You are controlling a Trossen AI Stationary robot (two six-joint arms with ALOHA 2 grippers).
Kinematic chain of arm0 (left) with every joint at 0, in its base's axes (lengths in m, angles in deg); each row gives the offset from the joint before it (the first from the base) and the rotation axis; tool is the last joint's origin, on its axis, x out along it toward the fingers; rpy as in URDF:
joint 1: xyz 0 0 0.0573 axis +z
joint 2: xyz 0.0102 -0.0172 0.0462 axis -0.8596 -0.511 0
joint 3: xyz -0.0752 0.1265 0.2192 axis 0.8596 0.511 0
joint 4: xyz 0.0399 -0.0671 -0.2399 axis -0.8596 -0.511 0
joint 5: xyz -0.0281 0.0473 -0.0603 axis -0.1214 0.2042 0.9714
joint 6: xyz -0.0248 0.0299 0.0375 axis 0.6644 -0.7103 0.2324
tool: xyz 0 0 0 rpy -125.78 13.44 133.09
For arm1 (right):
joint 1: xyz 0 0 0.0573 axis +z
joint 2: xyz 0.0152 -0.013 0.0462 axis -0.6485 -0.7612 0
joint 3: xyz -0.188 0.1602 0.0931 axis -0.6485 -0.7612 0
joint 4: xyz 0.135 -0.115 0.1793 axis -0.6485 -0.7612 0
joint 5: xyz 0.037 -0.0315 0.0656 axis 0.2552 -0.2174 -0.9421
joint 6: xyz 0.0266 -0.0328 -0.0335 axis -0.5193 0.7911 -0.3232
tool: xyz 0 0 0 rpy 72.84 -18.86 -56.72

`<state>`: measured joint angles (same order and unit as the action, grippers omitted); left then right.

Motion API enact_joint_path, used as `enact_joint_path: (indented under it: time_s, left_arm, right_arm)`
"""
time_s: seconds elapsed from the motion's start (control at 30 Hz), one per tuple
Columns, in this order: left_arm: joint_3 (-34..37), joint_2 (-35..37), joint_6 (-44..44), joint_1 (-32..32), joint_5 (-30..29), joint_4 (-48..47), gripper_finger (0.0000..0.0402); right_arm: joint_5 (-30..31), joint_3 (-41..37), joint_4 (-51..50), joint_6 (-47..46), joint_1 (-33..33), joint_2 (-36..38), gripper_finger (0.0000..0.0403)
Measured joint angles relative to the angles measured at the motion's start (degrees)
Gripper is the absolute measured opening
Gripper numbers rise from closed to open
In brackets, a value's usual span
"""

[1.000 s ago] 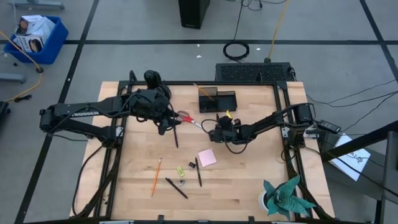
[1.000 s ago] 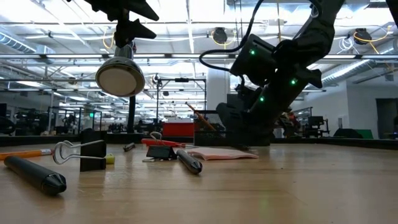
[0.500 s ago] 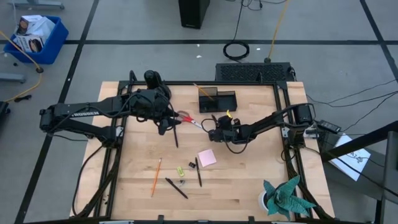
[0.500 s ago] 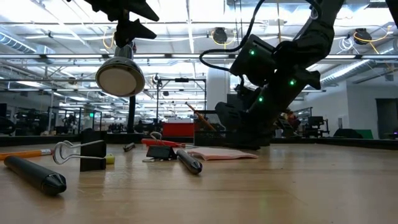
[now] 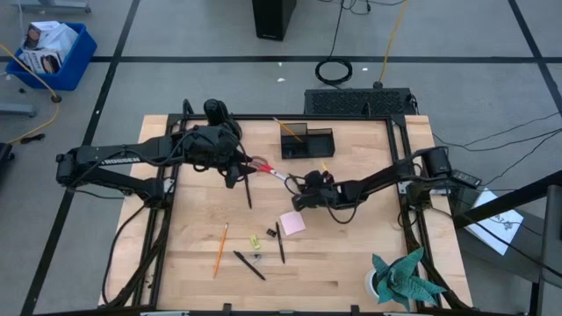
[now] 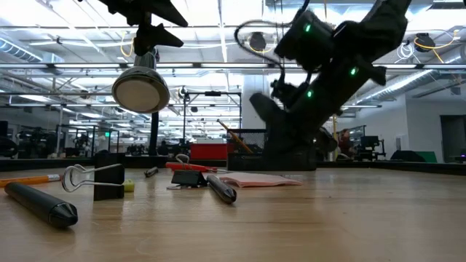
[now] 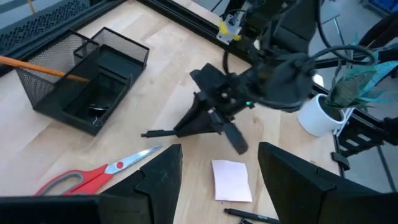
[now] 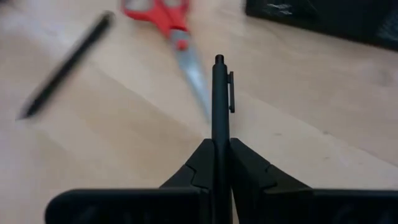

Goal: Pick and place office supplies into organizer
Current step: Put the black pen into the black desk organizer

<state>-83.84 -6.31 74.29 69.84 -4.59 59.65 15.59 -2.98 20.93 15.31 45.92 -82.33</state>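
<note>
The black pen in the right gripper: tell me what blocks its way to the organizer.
Nothing visible does. The right gripper is shut on the black pen, with bare table between it and the organizer. The red scissors lie off to the side, toward the left gripper.

Grey concrete floor [image 5: 176, 35] crossed by dark tape lines is surrounding the wooden counter [image 5: 342, 254]; a blue bin [image 5: 53, 54] is sitting at the far left, a black box [image 5: 273, 17] is standing beyond the far edge, and a coiled cable [image 5: 335, 71] is lying near a black mesh panel [image 5: 356, 101]. In the low view, ceiling light strips [image 6: 65, 45] are glowing over an open hall, with racks and equipment showing dimly in the distance.
</note>
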Motion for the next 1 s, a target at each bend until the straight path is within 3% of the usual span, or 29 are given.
enact_joint_path:
  time_s: [0.27,0.7,1.0]
  left_arm:
    - [0.0,0.0,5.0,0.0,0.1,4.4,0.0216]
    - [0.0,0.0,20.3,1.2,3.2,23.1,0.0216]
    - [0.0,0.0,26.5,1.4,2.1,26.5,0.0216]
  right_arm:
    - [0.3,0.0,2.8,2.2,2.3,5.8,0.002]
    - [0.6,0.1,15.9,7.2,3.0,14.7,0.002]
    - [0.5,0.1,32.9,9.8,3.4,15.4,0.002]
